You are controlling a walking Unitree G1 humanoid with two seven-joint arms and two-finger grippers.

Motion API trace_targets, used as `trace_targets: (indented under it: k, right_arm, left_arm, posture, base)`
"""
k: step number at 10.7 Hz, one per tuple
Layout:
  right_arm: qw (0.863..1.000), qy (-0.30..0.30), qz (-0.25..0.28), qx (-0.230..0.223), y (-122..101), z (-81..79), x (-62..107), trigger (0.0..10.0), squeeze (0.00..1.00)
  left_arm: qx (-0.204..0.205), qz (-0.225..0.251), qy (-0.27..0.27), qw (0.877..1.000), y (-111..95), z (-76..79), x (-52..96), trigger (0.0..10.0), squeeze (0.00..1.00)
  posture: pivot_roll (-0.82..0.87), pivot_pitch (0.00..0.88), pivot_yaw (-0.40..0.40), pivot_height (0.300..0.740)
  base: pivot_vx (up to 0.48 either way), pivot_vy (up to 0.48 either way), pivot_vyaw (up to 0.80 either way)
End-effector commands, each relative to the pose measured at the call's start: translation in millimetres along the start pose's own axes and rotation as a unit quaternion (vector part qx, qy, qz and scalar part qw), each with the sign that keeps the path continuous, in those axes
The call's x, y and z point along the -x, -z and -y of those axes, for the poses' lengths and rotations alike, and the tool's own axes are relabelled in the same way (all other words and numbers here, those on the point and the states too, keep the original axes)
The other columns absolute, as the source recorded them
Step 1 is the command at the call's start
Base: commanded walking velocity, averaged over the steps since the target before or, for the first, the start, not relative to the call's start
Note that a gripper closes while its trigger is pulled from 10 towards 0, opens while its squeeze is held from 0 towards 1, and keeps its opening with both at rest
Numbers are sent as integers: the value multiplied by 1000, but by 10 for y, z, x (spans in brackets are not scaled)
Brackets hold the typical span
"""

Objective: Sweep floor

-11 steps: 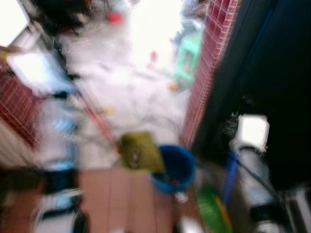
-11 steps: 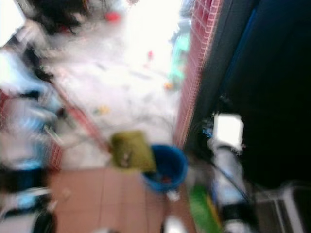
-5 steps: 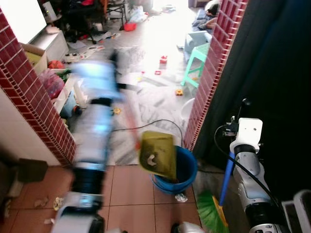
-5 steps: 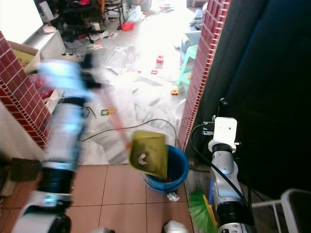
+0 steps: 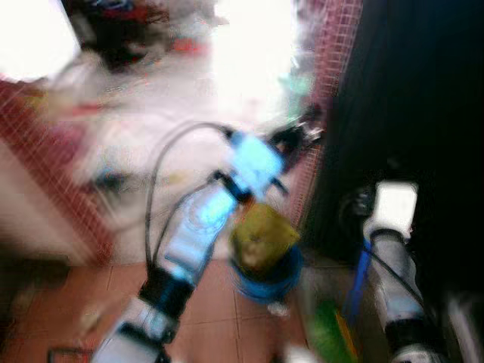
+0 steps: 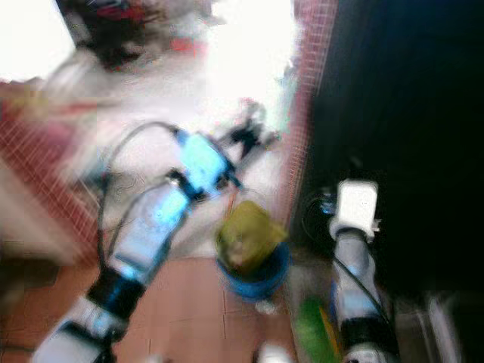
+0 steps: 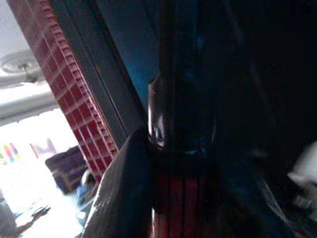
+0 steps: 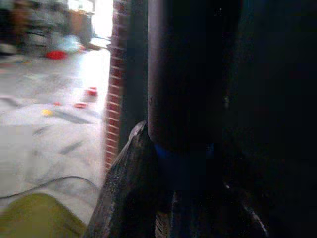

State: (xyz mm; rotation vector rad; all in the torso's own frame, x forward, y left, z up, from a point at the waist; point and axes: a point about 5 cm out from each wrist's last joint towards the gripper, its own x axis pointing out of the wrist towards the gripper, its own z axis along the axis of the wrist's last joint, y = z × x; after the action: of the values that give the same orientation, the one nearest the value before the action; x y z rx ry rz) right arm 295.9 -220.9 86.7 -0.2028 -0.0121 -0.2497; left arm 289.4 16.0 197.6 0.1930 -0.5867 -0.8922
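Observation:
The picture is blurred by motion. My left arm reaches forward across the middle, and my left gripper (image 5: pixel 299 138) is near the brick pillar. It is shut on the dustpan's red handle (image 7: pixel 181 208), which has a black end. The olive-yellow dustpan (image 5: pixel 261 233) hangs tilted just over the blue bucket (image 5: pixel 266 278). My right gripper (image 8: pixel 183 148) is shut on the broom's blue handle (image 5: pixel 358 276), low at the right beside the dark wall. The broom's green bristles (image 5: pixel 327 333) rest on the floor.
A red brick pillar (image 5: pixel 321 113) stands right behind the bucket, with a dark wall (image 5: pixel 423 98) to its right. Another brick wall (image 5: pixel 53 174) closes the left. Beyond lies a bright, littered floor (image 5: pixel 189 98). Terracotta tiles (image 5: pixel 204 310) are underfoot.
My left arm has swung from the left side to the middle, its gripper now near the pillar. The dustpan has stayed over the bucket, turning a little. The right arm and broom have barely moved.

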Motion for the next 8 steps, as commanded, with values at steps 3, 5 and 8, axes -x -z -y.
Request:
trace_targets:
  k: [3, 5, 8]
  right_arm:
    - [1000, -7, 16, -10, -70, -59, -27, 10000, 0]
    - [1000, -6, 15, -11, -64, -59, -24, 10000, 0]
    - [1000, -10, 13, -9, -55, -63, -40, 10000, 0]
  left_arm:
    - [-55, 15, 51, 997, -131, 24, -78, 10000, 0]
    - [-69, 17, 4, 997, -144, -126, -62, 10000, 0]
    - [-91, 52, -192, 976, -450, -886, 56, 10000, 0]
  posture:
    - [-97, 0, 16, 740]
    - [-97, 0, 17, 740]
    - [-85, 0, 1, 740]
  base:
    - [0, 0, 0]
    - [0, 0, 0]
    - [0, 0, 0]
